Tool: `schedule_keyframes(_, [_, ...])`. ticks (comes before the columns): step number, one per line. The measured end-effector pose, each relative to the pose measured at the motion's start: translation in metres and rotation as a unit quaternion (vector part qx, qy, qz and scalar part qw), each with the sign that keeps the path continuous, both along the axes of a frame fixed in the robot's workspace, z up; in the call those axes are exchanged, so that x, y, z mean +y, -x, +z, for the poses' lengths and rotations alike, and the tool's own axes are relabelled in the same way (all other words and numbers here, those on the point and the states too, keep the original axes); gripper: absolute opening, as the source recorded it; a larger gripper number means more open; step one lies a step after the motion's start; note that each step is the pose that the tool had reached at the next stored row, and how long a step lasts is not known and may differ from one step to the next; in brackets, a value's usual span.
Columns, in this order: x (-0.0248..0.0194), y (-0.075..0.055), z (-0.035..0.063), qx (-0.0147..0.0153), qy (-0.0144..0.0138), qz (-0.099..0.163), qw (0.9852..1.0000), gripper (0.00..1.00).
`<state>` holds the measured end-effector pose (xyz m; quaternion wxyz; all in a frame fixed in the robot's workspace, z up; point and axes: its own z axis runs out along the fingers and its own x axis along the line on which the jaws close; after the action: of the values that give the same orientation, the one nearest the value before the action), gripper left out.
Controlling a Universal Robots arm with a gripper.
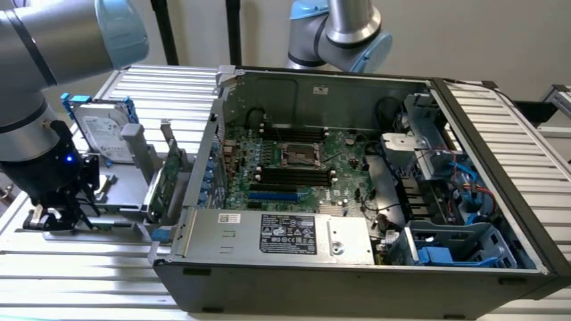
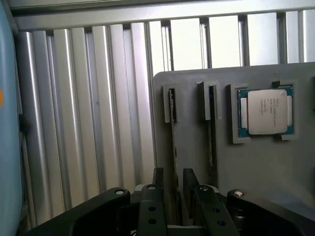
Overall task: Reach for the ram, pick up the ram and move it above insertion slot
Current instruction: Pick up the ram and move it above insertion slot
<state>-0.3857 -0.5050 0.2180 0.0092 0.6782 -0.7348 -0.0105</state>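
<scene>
I read the claw as spread, jaws either side of the ram, which sits edge-on in the grey holder.

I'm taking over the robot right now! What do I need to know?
Gripper: open, fingers either side of the ram, not clamped.
Ram: standing on edge in a slot of the grey holder, which also carries a CPU; the holder is outside the computer case.
Done: the reach.
Left: grasp, lift, carry above the memory slots.
</scene>
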Motion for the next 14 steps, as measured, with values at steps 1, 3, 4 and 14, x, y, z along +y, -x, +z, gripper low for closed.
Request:
schedule_keyframes(1, [0.0000,0.000,-0.0010,-0.0004,0.0000,0.001,1.0000,0.31])
schedule_keyframes(3, [0.0000,0.000,-0.0030,-0.0012,0.0000,0.004,1.0000,0.31])
schedule_keyframes(4, [0.0000,0.000,-0.0040,-0.0017,0.0000,0.005,1.0000,0.31])
schedule_keyframes(14, [0.0010,0.000,-0.0126,-0.0035,0.0000,0.015,0.9999,0.31])
